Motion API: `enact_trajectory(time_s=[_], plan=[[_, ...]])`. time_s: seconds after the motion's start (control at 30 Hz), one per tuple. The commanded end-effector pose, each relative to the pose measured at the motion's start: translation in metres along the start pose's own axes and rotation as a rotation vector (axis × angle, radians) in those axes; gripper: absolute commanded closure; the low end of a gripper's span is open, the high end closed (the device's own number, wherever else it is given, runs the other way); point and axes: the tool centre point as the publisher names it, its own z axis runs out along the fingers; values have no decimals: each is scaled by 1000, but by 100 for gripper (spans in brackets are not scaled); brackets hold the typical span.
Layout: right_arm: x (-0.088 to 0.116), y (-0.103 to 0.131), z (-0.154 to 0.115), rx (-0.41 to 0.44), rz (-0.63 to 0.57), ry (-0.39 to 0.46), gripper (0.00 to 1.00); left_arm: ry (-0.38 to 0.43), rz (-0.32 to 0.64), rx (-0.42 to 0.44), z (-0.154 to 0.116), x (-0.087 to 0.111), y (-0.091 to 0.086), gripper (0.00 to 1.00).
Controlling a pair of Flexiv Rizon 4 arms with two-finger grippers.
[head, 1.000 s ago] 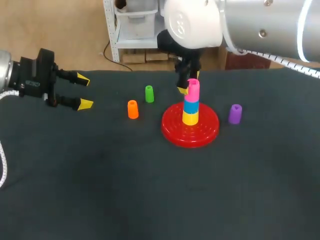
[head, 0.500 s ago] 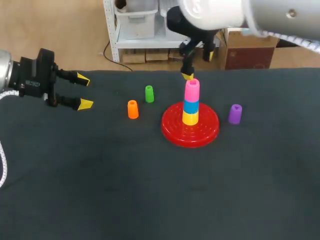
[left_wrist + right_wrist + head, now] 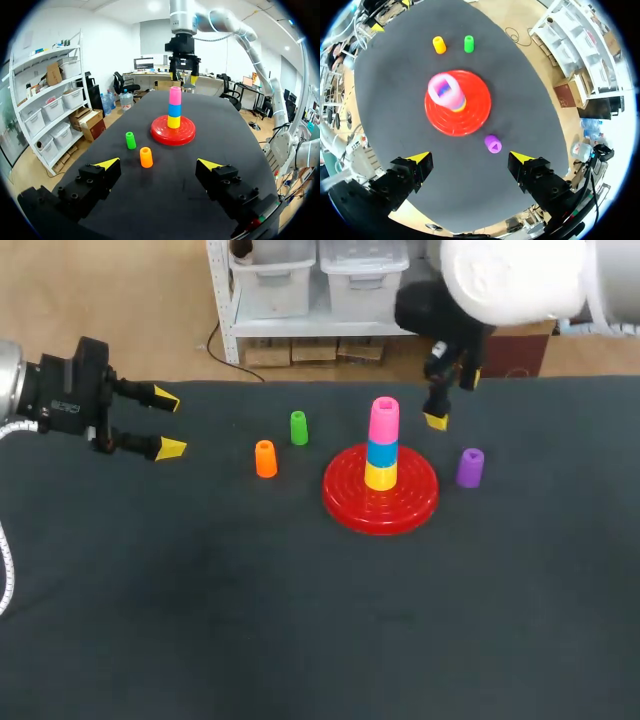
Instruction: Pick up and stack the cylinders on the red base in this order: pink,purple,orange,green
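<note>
R gripper (image 3: 452, 398) (image 3: 470, 158): jaws wide apart, nothing btw. them, touching nothing. It hangs in the air behind the gap btw. the stack and the purple cyl (image 3: 470, 467) (image 3: 493, 144). In the R wrist view, purple stands upright just ahead of the fingers, a bit toward one side, clear of the red base (image 3: 350, 505) (image 3: 475, 115).

L gripper (image 3: 168, 423) (image 3: 157, 163): jaws also wide, empty, parked well apart from everything at the table's far L.

Pink cyl (image 3: 384, 420) (image 3: 174, 95) sits on top of a blue cyl (image 3: 382, 453) and a yellow cyl (image 3: 380, 476) on the base, so the pink step looks done and purple is prob. the one in hand.

Next move needs: centre R over purple, drop straight down, fingers either side, close, w/o nudging the base.

Orange cyl (image 3: 265, 458) and green cyl (image 3: 298, 427) wait L of the base, untouched.
</note>
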Motion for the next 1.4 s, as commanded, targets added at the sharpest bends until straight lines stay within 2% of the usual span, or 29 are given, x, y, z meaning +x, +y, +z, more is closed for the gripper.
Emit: enact_trajectory(time_s=[0.03, 0.27, 0.43, 0.73, 1.13, 1.2, 1.23, 1.4], plan=[[2, -20, 29, -40, -39, 11, 0, -5, 3, -3, 0, 2, -1, 0], [14, -53, 61, -92, -84, 35, 0, -5, 3, -3, 0, 2, -1, 0], [21, -67, 78, -118, -118, 61, 0, -5, 3, -3, 0, 2, -1, 0], [22, -70, 105, -77, -179, 72, 0, -5, 3, -3, 0, 2, -1, 0], [31, -57, 115, -34, -179, 51, 0, -5, 3, -3, 0, 2, -1, 0], [32, -56, 116, -33, -177, 48, 12, -5, 3, -3, 0, 2, -1, 0], [32, -56, 116, -32, -177, 47, 23, -5, 3, -3, 0, 2, -1, 0], [28, -53, 118, -31, -182, 46, 51, -5, 3, -3, 0, 2, -1, 0]])
